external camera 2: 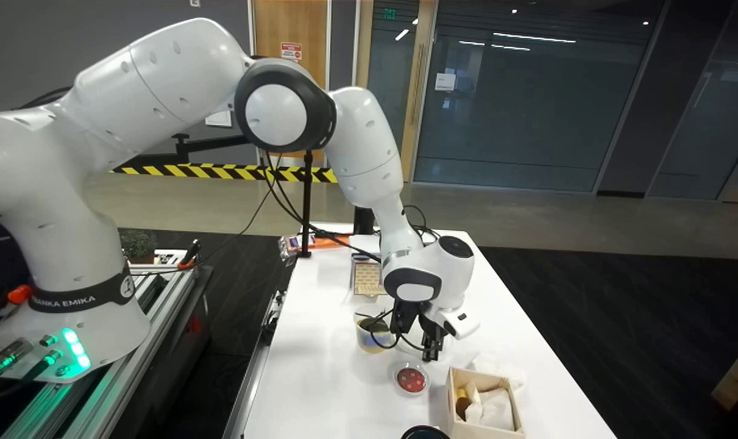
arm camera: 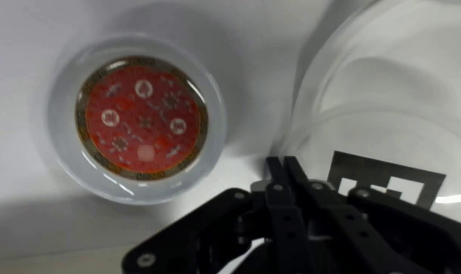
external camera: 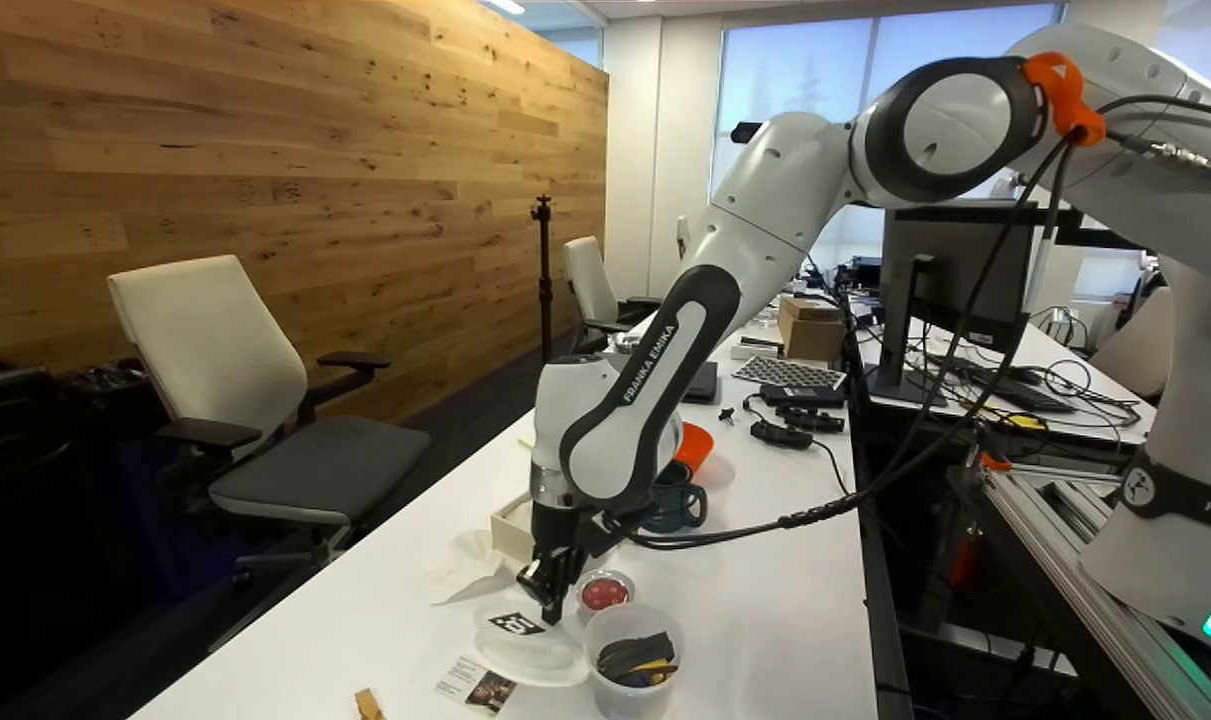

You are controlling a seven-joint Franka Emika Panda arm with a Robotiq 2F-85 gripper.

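Observation:
My gripper (external camera: 553, 612) has its two black fingers nearly together at the rim of a clear plastic lid (external camera: 535, 665); it appears shut on that rim. The gripper (arm camera: 281, 160) and the lid (arm camera: 390, 83) also show in the wrist view, the lid to the right of the fingertips. A black-and-white marker (external camera: 517, 624) shows at the lid. A small white bowl with a red patterned bottom (arm camera: 142, 118) stands left of the fingers in the wrist view, apart from them. A translucent tub (external camera: 615, 700) with dark and yellow items stands beside the lid. The gripper (external camera 2: 431, 353) partly hides the lid in an exterior view.
A pale open box (external camera 2: 454, 396) with a tissue inside stands near the red-bottomed bowl. A dark mug (external camera: 677, 505) and an orange bowl (external camera: 695, 445) stand farther along the white table (external camera: 765, 600). A printed card (external camera: 477, 685) and a brown scrap (external camera: 368, 704) lie by the lid.

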